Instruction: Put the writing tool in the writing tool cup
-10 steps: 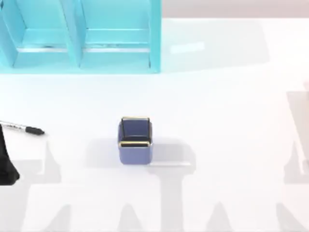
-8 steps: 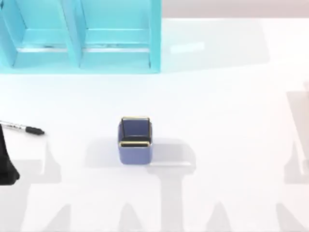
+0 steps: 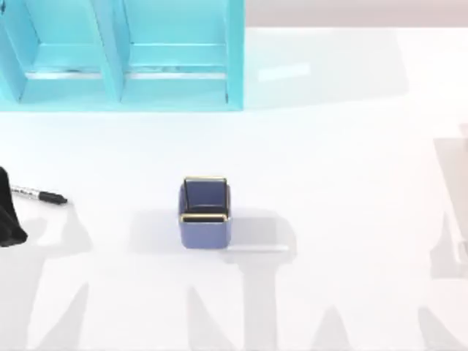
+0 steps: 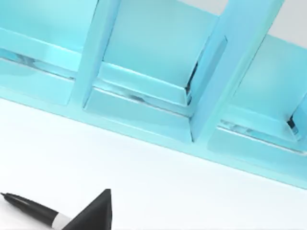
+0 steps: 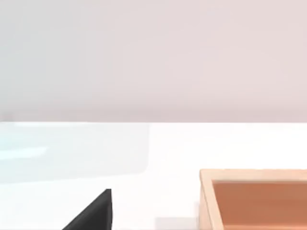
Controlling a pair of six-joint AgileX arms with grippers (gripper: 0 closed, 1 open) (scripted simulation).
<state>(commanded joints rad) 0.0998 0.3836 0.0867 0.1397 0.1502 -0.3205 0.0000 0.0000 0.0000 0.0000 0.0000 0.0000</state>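
At the table's far left edge, the left gripper point(image 3: 9, 219) hangs over the barrel end of the writing tool point(image 3: 40, 195), which lies flat with its black cap pointing toward the centre; whether the gripper has closed on it cannot be told. The writing tool cup point(image 3: 205, 212) stands upright mid-table, well apart from the pen. A turquoise shelf organizer point(image 3: 121, 55) lines the far side. In the right wrist view, a wooden tray point(image 5: 254, 199) sits on the table.
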